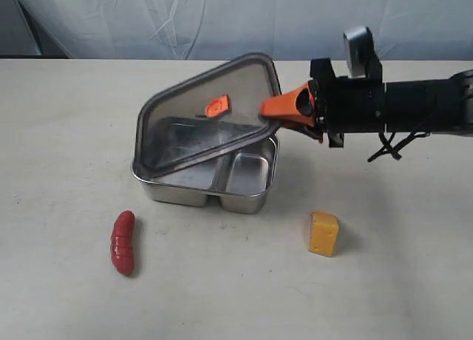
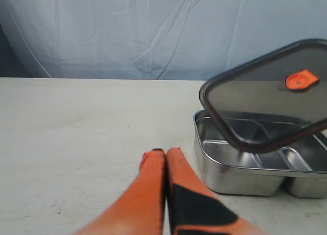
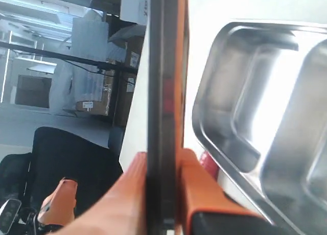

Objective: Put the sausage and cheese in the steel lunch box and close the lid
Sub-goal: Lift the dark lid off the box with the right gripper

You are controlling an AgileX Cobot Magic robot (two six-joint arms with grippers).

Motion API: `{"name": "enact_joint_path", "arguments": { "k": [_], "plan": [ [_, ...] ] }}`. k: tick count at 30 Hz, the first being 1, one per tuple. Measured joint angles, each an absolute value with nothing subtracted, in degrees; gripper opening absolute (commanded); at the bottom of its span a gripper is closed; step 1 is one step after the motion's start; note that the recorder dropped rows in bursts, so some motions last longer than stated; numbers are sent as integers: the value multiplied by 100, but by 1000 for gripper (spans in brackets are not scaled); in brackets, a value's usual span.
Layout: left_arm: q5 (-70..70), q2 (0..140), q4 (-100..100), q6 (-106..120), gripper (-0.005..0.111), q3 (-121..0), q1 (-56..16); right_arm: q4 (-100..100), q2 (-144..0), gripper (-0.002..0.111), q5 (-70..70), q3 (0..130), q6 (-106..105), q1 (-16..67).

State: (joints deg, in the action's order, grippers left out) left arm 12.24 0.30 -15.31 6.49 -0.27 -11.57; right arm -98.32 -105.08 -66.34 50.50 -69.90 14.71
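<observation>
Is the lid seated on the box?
No: the lid is tilted, one edge pinched by the right gripper, the other hanging free above the steel lunch box.

The lid (image 1: 203,122) hangs tilted over the steel lunch box (image 1: 192,196), low at the left rim and raised on the right, and it roofs the larger left compartment. The right gripper (image 1: 267,108), jaws clamped on the lid's right edge, bars the far right approach together with its arm. The near right compartment lies open from above. On the near desk (image 1: 222,299), the sausage (image 1: 123,242) on the left and the cheese (image 1: 324,233) on the right lie well apart, with bare surface around each.
</observation>
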Motion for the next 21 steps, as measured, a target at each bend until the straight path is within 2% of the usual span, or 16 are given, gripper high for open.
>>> {"name": "enact_joint_path", "arguments": {
  "k": [7, 10, 15, 18, 21],
  "plan": [
    [1224, 30, -1531, 649, 0, -27, -1157, -9812, -9241, -1, -6692, 5050, -7684, 1205],
    [1224, 30, -1531, 649, 0, -27, -1157, -9273, -8447, -1, -5982, 5050, -7972, 1040],
    [1224, 30, -1531, 649, 0, -27, -1157, -6399, -7360, -1, -3590, 5050, -7340, 1038],
    [1224, 30, -1531, 649, 0, -27, -1157, -4138, -7145, -1, -2954, 5050, -6343, 1137],
    [1224, 30, -1531, 649, 0, -27, -1157, -2211, -7122, -1, -2880, 5040, -5235, 1299]
  ]
}}
